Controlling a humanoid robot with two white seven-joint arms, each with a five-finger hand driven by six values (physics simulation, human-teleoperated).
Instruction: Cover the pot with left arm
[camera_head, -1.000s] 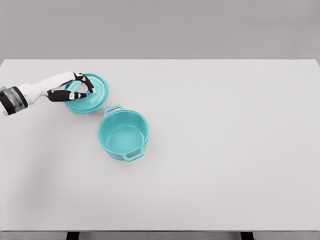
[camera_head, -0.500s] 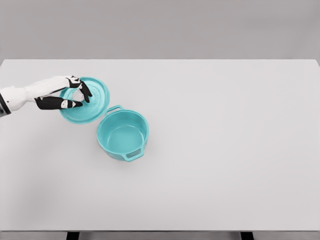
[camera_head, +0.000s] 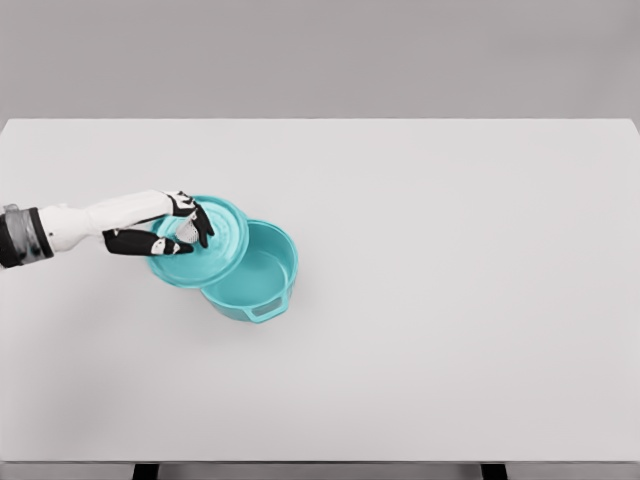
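A teal pot (camera_head: 262, 285) with two loop handles stands on the white table (camera_head: 450, 250), left of the middle. A round teal lid (camera_head: 212, 250) hangs in the air over the pot's left part, hiding its far-left rim and one handle. My left hand (camera_head: 180, 233) comes in from the left edge and is shut on the lid's knob, thumb below and fingers above. The pot's right half and its front handle (camera_head: 266, 311) stay visible. The right arm is out of view.
The table's front edge runs along the bottom of the picture, with dark legs showing below it. A plain grey wall stands behind the far edge.
My left hand has lifted the lid off the table behind the pot and carried it right and toward me, so it now overlaps the pot's left side.
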